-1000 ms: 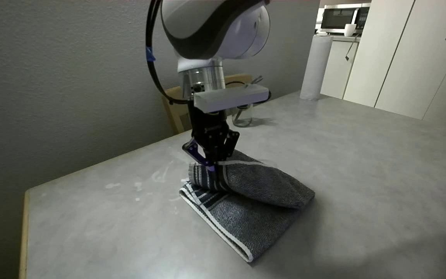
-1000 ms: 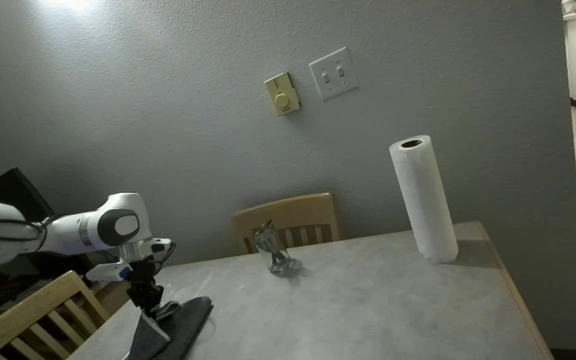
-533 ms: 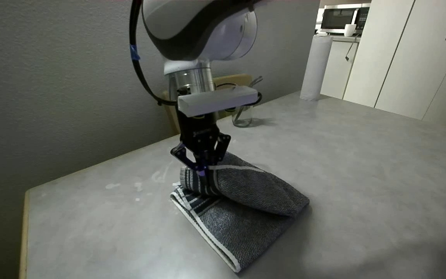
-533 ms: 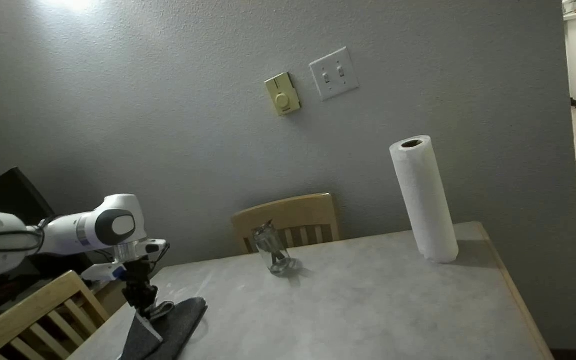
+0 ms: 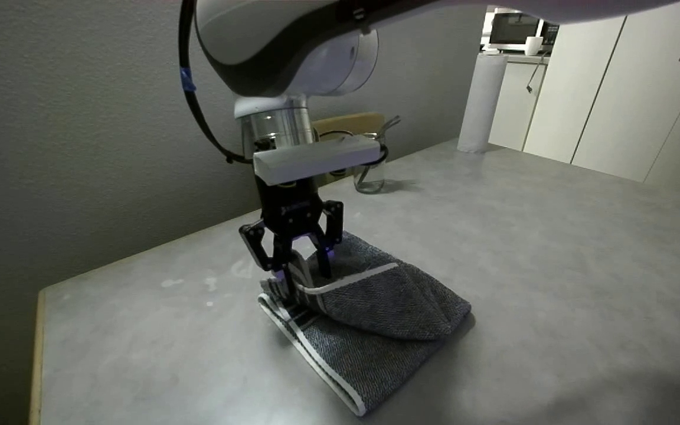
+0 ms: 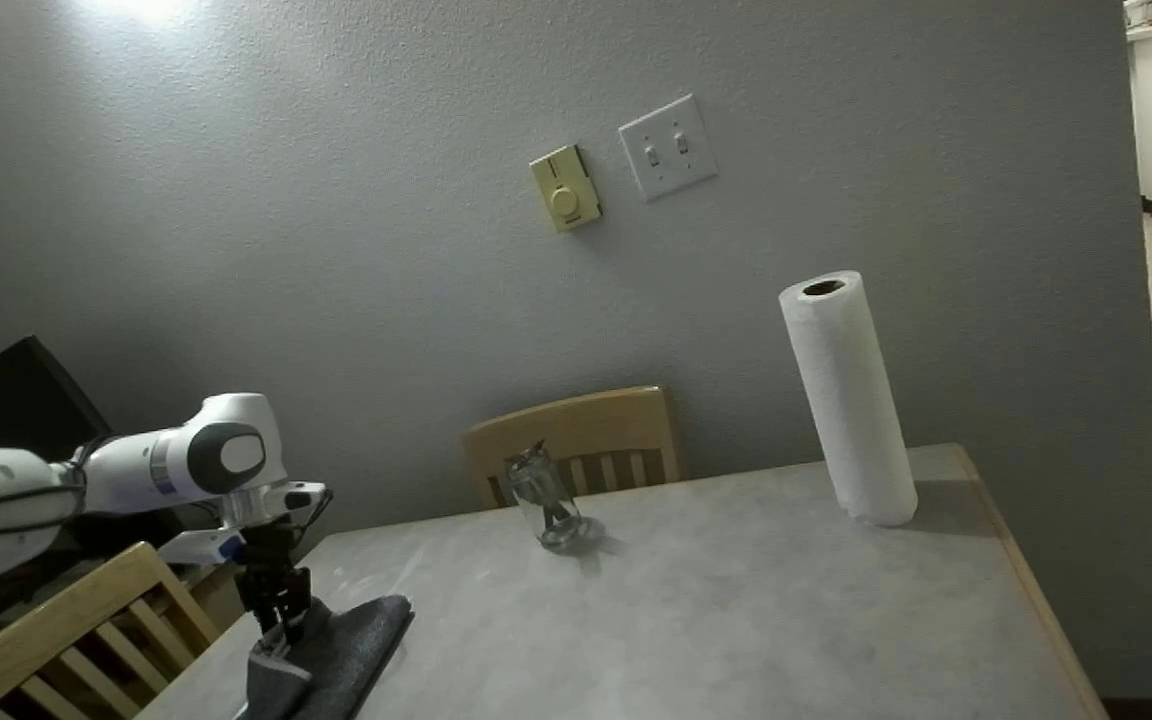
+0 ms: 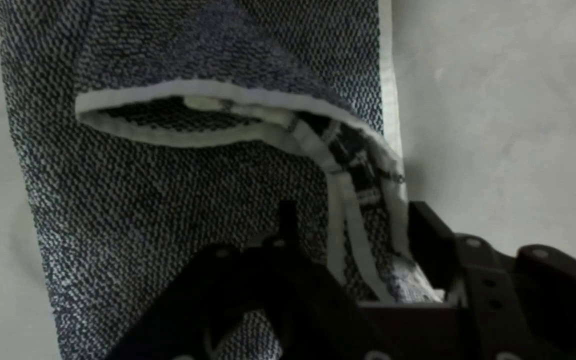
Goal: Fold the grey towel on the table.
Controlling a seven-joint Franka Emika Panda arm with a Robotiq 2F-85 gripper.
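Note:
The grey towel (image 5: 369, 360) lies folded on the table (image 5: 564, 248), with its pale edge facing the front left. Its upper flap is partly rolled over and bunched near the striped end. It also shows in an exterior view (image 6: 361, 645), cut off at the bottom, and in the wrist view (image 7: 168, 210), where pale edges curve between the fingers. My gripper (image 5: 306, 282) points down with its fingers apart, low at the towel's striped end. In the wrist view the gripper (image 7: 352, 209) has loose towel edges between its fingers, not pinched. The fingertips' lower ends are partly hidden by cloth.
A glass jar with utensils (image 6: 546, 505) stands near the wall side of the table. A paper towel roll (image 6: 851, 400) stands farther along. Wooden chairs (image 6: 576, 430) are at the table's edges, and a grey wall (image 5: 80, 147) is behind.
The gripper has moved toward the left in the exterior views, dragging the towel slightly with it. Its fingers have since opened, and the bunched flap has slackened and dropped.

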